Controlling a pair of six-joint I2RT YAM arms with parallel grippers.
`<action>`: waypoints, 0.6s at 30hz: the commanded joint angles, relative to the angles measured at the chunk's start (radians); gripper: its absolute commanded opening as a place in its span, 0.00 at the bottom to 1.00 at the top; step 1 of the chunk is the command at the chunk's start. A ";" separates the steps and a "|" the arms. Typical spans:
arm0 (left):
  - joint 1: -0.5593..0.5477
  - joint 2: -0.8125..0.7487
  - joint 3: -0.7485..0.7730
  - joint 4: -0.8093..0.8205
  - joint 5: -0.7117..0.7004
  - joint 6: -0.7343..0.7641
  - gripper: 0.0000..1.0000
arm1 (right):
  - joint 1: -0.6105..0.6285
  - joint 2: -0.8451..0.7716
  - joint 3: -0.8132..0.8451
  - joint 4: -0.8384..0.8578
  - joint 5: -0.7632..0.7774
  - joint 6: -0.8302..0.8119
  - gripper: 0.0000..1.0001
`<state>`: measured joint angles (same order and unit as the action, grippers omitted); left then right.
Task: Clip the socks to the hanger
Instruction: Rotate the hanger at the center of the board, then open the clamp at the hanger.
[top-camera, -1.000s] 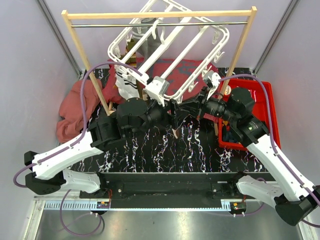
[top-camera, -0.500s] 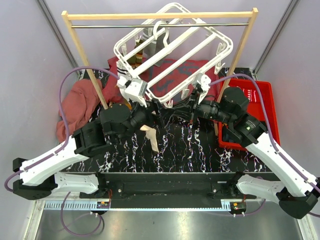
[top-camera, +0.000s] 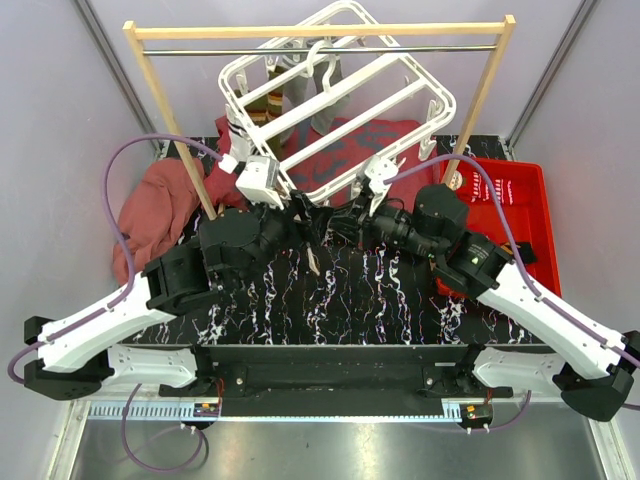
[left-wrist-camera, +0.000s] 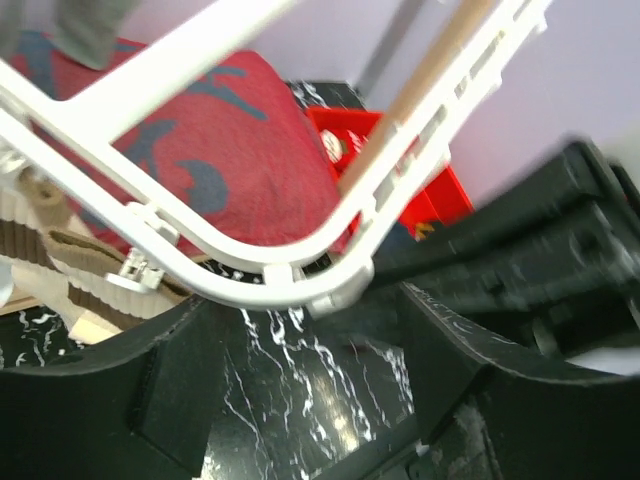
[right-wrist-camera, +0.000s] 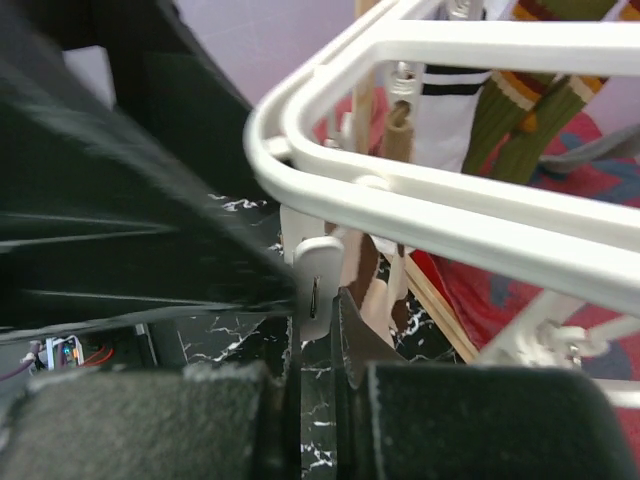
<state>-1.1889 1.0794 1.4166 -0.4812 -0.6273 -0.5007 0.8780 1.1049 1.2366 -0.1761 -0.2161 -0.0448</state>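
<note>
Hanging tilted off the wooden rail (top-camera: 320, 30), the hanger (left-wrist-camera: 250, 280) dips its near corner down btwn both arms, cross bars running diagonal, near-left to far-right. Several socks are clipped at its far-left side. The beige-brown striped sock (left-wrist-camera: 70, 265) dangles roughly vertical just under that near corner; can't tell if a clip has it yet. Right gripper (right-wrist-camera: 320, 385) is pinched tight on a corner clip (right-wrist-camera: 318, 275), tab upright btwn its fingers. Left gripper (left-wrist-camera: 300, 330) is spread wide, nothing in it, w/ the frame rim crossing just above. I judge the left arm nearer the sock, which lies on its left. Room is tight: arms nearly touching, rail post and red bin (top-camera: 520, 200) close on the right, bare table (top-camera: 380, 300) below.
</note>
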 joint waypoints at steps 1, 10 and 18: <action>0.008 0.002 -0.014 0.193 -0.137 0.004 0.65 | 0.073 0.013 -0.031 -0.005 -0.034 -0.007 0.00; 0.008 0.043 -0.019 0.253 -0.132 0.040 0.51 | 0.082 0.012 -0.065 0.046 -0.035 0.020 0.00; 0.009 0.079 -0.001 0.263 -0.107 0.057 0.21 | 0.091 0.032 -0.077 0.041 0.010 0.014 0.00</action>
<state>-1.1912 1.1255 1.3808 -0.3618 -0.7231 -0.4759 0.9161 1.1194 1.1870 -0.0677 -0.1127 -0.0444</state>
